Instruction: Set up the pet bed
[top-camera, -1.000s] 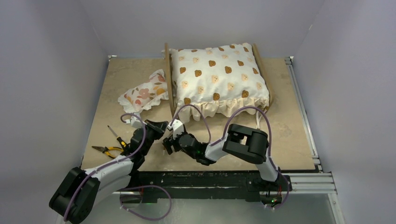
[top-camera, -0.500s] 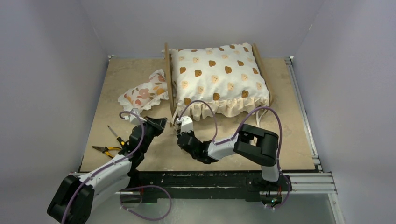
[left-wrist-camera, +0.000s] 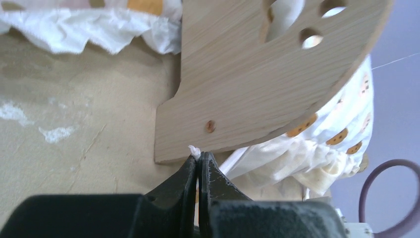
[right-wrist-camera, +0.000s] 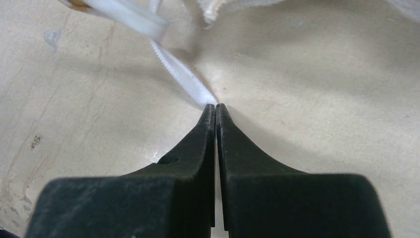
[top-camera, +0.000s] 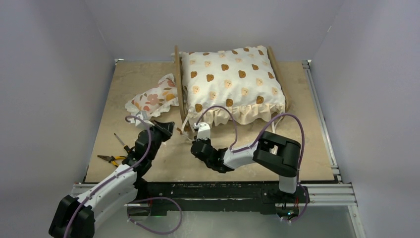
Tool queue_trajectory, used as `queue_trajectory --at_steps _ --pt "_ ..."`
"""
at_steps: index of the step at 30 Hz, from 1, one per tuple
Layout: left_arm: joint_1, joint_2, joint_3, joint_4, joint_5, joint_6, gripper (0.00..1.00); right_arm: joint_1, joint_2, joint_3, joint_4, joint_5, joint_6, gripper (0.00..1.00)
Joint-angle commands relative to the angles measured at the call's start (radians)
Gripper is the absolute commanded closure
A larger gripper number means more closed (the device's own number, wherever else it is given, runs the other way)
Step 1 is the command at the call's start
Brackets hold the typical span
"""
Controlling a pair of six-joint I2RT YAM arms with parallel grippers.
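The pet bed (top-camera: 178, 84) stands at the back, its light-wood rails showing on both sides of the bear-print cushion (top-camera: 230, 79) lying on it. Up close its headboard (left-wrist-camera: 257, 74) has a paw-print cutout. My left gripper (top-camera: 171, 128) (left-wrist-camera: 199, 156) sits at the headboard's lower corner, shut with a scrap of white tie pinched at its tips. Beside it my right gripper (top-camera: 194, 135) (right-wrist-camera: 214, 106) is low over the table in front of the cushion's ruffle, shut on the end of a white tie (right-wrist-camera: 181, 77) that runs back toward the cushion.
A floral ruffled pillow (top-camera: 153, 99) lies left of the bed frame. Yellow-handled pliers (top-camera: 113, 159) and a screwdriver (top-camera: 121, 141) lie near the table's front left edge. Grey walls close in both sides; a metal rail (top-camera: 319, 114) runs along the right.
My right gripper has shut, and it has moved right and toward the bed's front. The left gripper stayed shut and rose a little.
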Motion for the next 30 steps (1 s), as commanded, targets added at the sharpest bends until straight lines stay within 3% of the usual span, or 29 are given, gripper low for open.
queue_trajectory --at_steps 1,12,21,30 --pt "-0.001 -0.061 0.142 -0.081 -0.056 0.122 1.00 -0.023 -0.046 -0.073 -0.269 -0.015 0.053 1.00" --pt "-0.001 -0.060 0.345 -0.184 -0.133 0.287 1.00 -0.029 -0.276 -0.128 -0.342 -0.009 0.067 1.00" --pt "-0.001 -0.038 0.414 -0.189 -0.088 0.325 1.00 -0.028 -0.360 -0.155 -0.237 -0.136 -0.015 1.00" --pt "-0.028 0.079 0.622 -0.149 0.194 0.399 1.00 -0.028 -0.250 -0.115 -0.162 -0.218 -0.035 1.00"
